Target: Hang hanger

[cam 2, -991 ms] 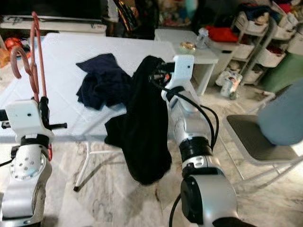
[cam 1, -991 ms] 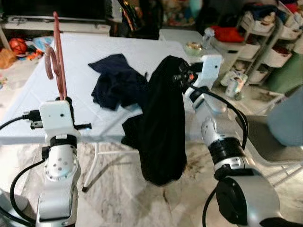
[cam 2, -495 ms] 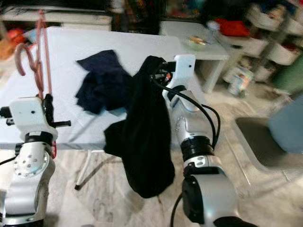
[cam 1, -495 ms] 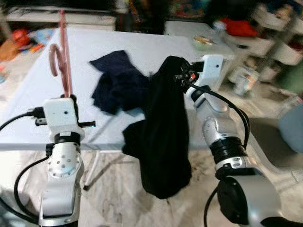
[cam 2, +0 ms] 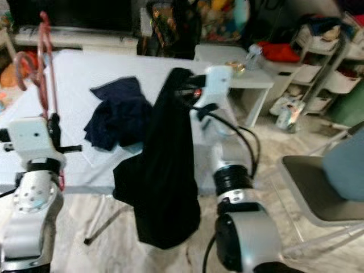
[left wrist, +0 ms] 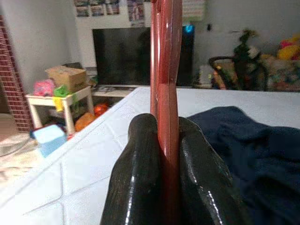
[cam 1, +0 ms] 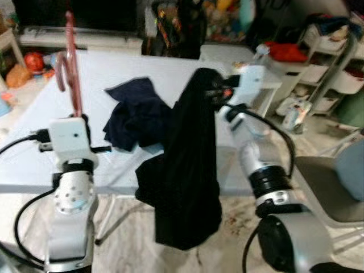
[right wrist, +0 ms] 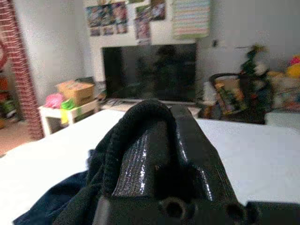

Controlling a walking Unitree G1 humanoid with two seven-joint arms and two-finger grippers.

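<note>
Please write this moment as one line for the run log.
left gripper: shut on red hanger, held upright | right gripper: shut on black garment, hanging beside table | dark blue cloth: on table

No legible text, labels, brands or numbers. Wall posters (right wrist: 136,16) above television (right wrist: 149,70): print too blurred and small to read.
</note>
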